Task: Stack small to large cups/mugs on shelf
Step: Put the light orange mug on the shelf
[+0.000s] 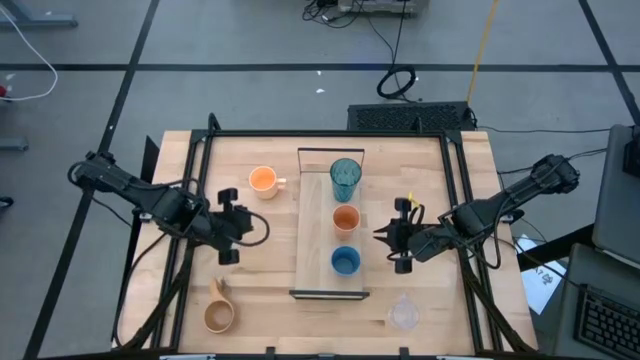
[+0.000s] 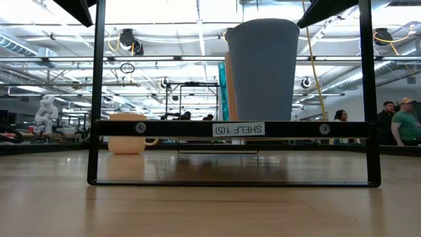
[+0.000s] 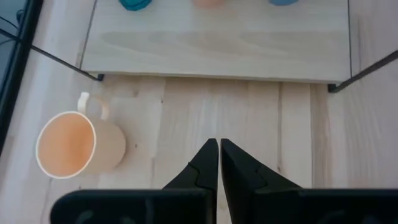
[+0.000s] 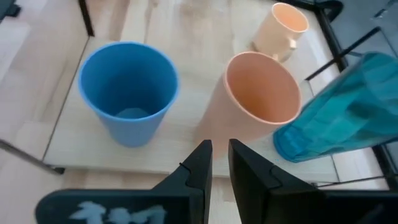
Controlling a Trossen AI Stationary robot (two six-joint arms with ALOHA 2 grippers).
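- A small white label (image 2: 239, 129) sits at the middle of the black front bar of the shelf (image 2: 164, 128) in the low view; its print shows upside down and reads "SHELF 1(5)"
- No other text is legible

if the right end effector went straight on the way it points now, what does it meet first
Probably the small orange cup on the shelf: the shut right end effector points at its near side, though the blue cup sits close beside that line.
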